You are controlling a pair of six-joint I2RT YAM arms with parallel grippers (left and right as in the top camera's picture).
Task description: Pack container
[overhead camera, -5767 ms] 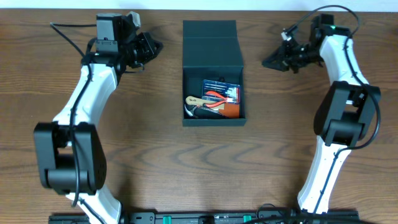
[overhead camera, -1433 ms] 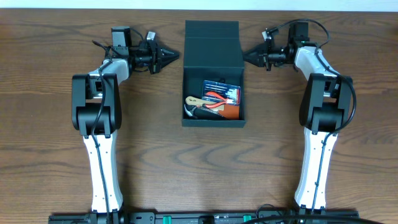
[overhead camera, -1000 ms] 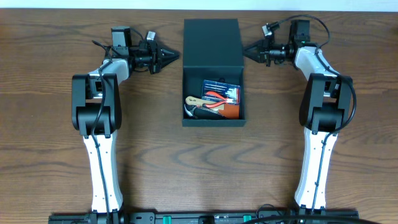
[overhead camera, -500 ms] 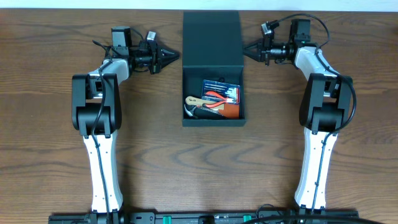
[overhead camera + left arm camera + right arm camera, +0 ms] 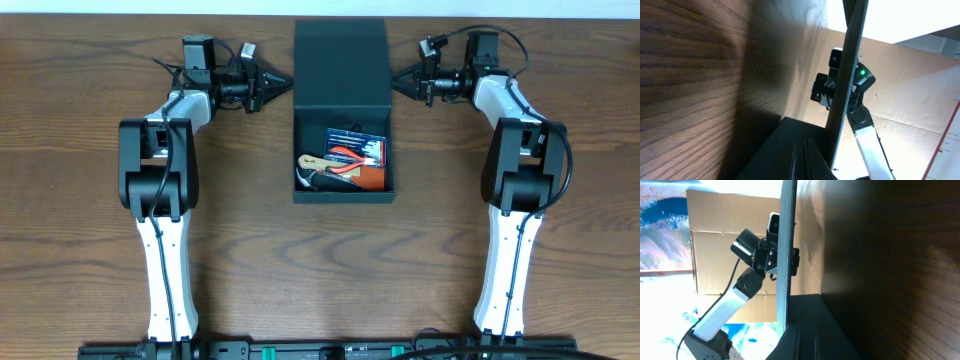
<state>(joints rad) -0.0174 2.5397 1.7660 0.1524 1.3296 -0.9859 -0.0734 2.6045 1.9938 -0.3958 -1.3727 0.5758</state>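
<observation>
Left end effector [image 5: 287, 86] moved in, touching the container [image 5: 340, 70].

Dark wood-grain table [image 5: 320, 260]; brown cardboard panel [image 5: 710, 255] behind; bright backlight.

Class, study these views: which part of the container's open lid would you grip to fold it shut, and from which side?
Probably the lid by its thin side edges: wrist views show it edge-on, slim enough to pinch. Come in sideways, left gripper from its left, right gripper from its right.
</observation>
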